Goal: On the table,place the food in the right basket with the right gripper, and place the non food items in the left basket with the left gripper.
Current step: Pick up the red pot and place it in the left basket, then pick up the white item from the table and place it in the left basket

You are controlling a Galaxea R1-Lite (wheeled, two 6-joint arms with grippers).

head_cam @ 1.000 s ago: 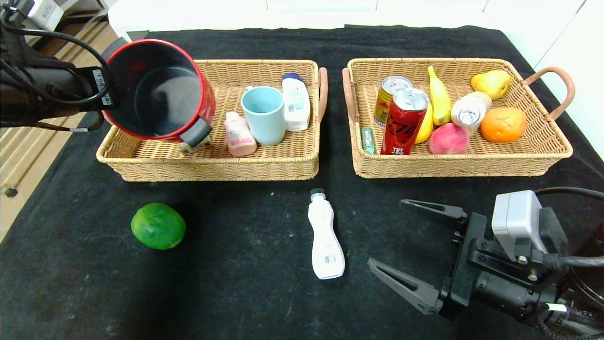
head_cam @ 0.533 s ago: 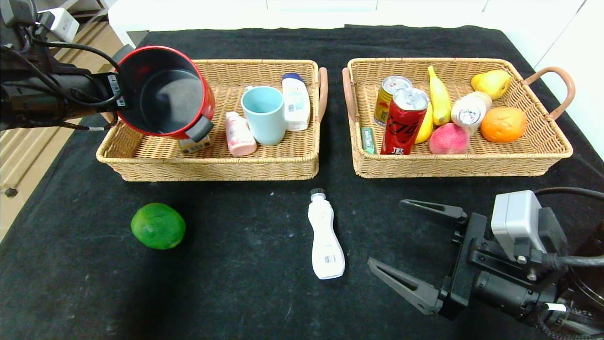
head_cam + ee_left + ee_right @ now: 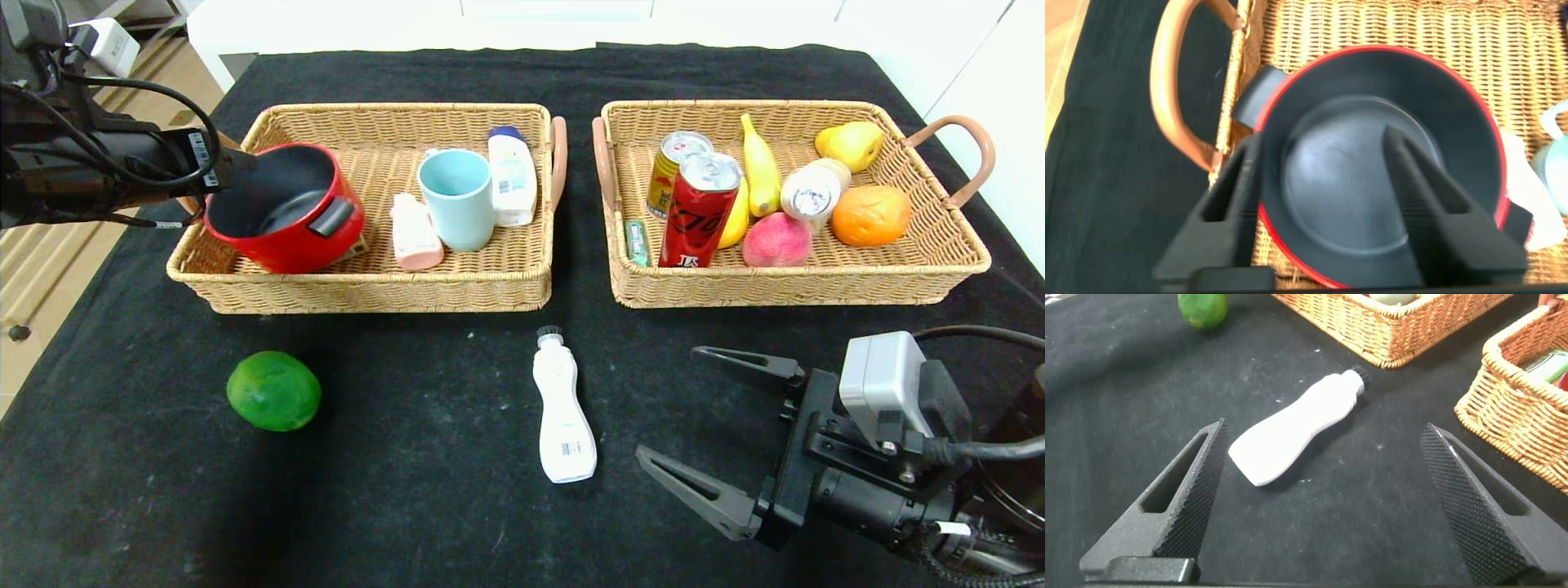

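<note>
The red round metal pot with a dark interior (image 3: 282, 208) sits in the left end of the left woven wicker basket (image 3: 367, 282), beside a pink bottle (image 3: 413, 233). The left gripper (image 3: 1327, 204) hangs over the pot with its jaws spread, one finger inside the rim and one outside. The right gripper (image 3: 694, 420) hovers low over the black-covered desk (image 3: 424, 523), jaws spread wide and holding nothing, near the white plastic bottle (image 3: 562, 412) lying flat. A green round fruit (image 3: 273, 390) rests well apart, in front of the left basket.
</note>
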